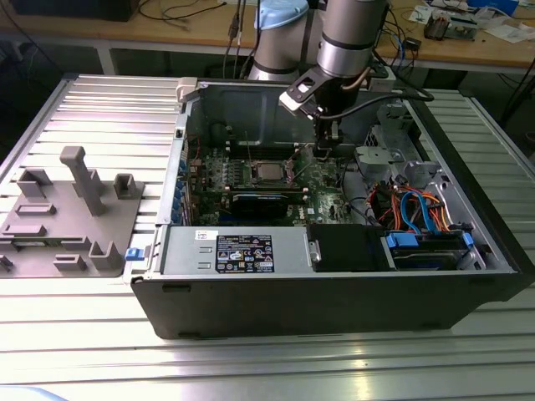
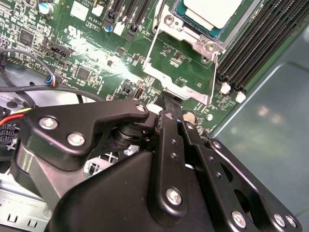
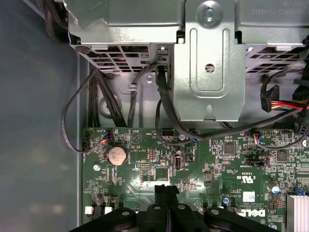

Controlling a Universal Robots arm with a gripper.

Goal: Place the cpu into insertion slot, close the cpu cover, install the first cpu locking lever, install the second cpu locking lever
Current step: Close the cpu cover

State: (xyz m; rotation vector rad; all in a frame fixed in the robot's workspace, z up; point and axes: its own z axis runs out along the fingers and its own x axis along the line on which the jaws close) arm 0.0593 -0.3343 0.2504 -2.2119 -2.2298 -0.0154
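Observation:
The cpu [image 2: 212,10], a square chip with a pale silver top, lies in its socket on the green motherboard [image 2: 91,53]; in the exterior view the cpu [image 1: 266,172] sits mid-case. The cpu cover [image 2: 153,58], a thin silver frame with an open window, is swung open from its hinge beside the chip, toward my gripper. My gripper [image 2: 165,104] is shut with nothing between its black fingers, and the tip sits right at the cover's free edge. From the exterior view the gripper [image 1: 327,150] hangs inside the case, to the right of the socket. The shut fingers [image 3: 166,195] point at the board.
Black memory slots [image 2: 256,53] flank the socket. A metal bracket [image 3: 207,63] and black cables [image 3: 120,101] stand beyond the board's edge, near a coin battery [image 3: 117,155]. The case walls [image 1: 251,109], power supply [image 1: 242,251] and drive bay [image 1: 426,225] hem the arm in. A grey fixture [image 1: 67,209] lies outside.

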